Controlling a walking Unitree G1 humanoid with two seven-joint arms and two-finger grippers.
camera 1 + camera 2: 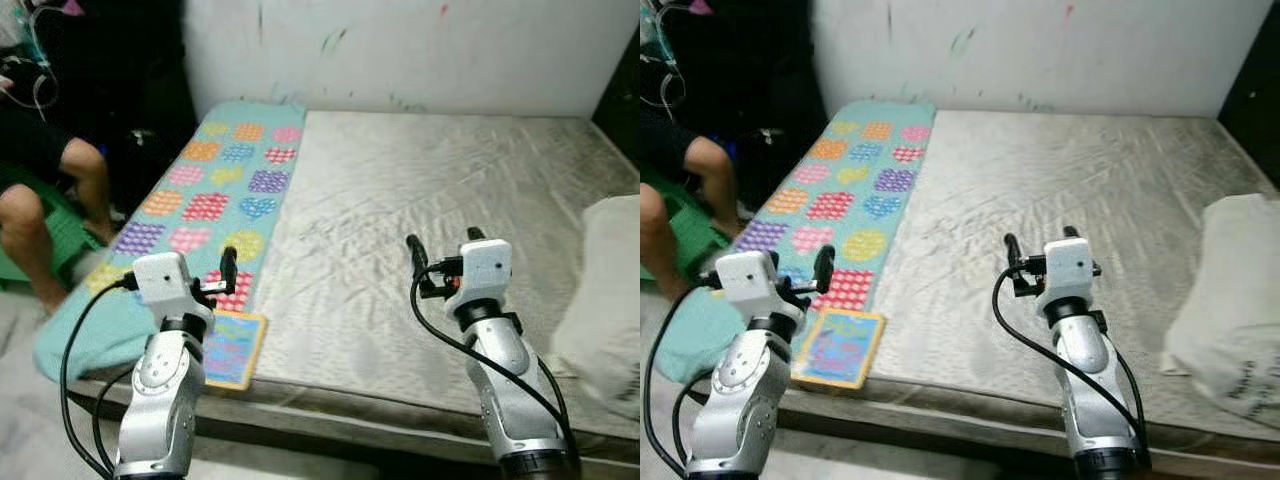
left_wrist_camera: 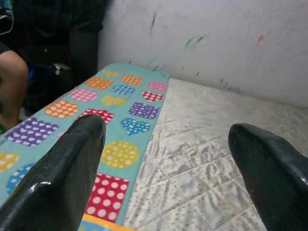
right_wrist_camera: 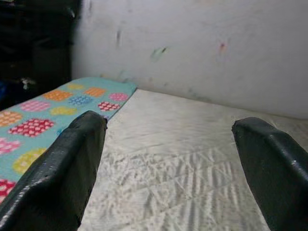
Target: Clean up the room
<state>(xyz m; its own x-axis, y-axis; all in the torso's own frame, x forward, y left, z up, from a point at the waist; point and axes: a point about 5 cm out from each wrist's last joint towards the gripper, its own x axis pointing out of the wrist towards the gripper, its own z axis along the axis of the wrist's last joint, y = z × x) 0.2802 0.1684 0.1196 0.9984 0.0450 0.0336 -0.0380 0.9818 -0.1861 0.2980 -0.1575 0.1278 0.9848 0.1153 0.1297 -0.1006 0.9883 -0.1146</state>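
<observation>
A bare grey mattress (image 1: 440, 220) fills the scene, and everything else is placed from it. Along its left side lies a teal blanket (image 1: 215, 195) printed with dotted hearts and squares, its near end spilling off the corner toward the floor. A thin colourful book (image 1: 233, 348) rests flat at the mattress's near-left edge, just beside the blanket's end and partly past the edge. At the mattress's right side sits a white bag (image 1: 1230, 300), slumped and soft, possibly a pillow; the view there is too poor to say.

The left gripper (image 1: 226, 272) hovers above the blanket's near end, close to the book, its jaws spread wide with nothing between them. The right gripper (image 1: 442, 248) hangs over the bare middle of the mattress, jaws likewise wide and empty.

The book looks light and stiff; its overhanging edge probably offers the best hold, pinched across the cover. The blanket is limp and will drape and drag, so gather it at a fold.

The mattress's middle and far half are open room. A person's bare legs (image 1: 55, 200) sit off its left side, near the blanket, so leftward swings need care.
</observation>
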